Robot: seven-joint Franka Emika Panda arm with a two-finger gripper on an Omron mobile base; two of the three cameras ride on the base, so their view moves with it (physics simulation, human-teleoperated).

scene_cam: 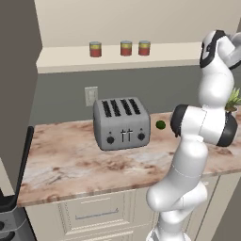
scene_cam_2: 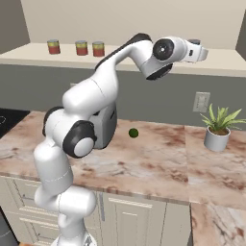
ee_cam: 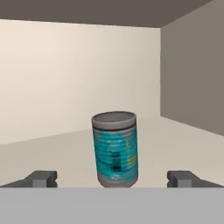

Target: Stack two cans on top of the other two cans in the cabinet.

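Note:
A teal-blue can [ee_cam: 115,148] with a dark rim stands upright on the cabinet's cream shelf board [ee_cam: 52,151], straight ahead in the hand view. My gripper [ee_cam: 113,179] is open, one fingertip [ee_cam: 41,178] far to the can's left and the other far to its right, both short of it and touching nothing. In the right base view the gripper [scene_cam_2: 199,52] is level with the shelf's right end. Three red cans with yellow-green bands stand in a row further left on the shelf: one [scene_cam: 95,49] apart, two [scene_cam: 125,48] [scene_cam: 144,47] close together.
A grey toaster [scene_cam: 121,123] sits on the marble counter [scene_cam: 70,160] with a small green fruit [scene_cam_2: 133,133] beside it. A potted plant [scene_cam_2: 218,127] stands at the right. The cabinet's side wall [ee_cam: 192,74] rises just right of the teal can. A stove [scene_cam: 9,207] sits at the left.

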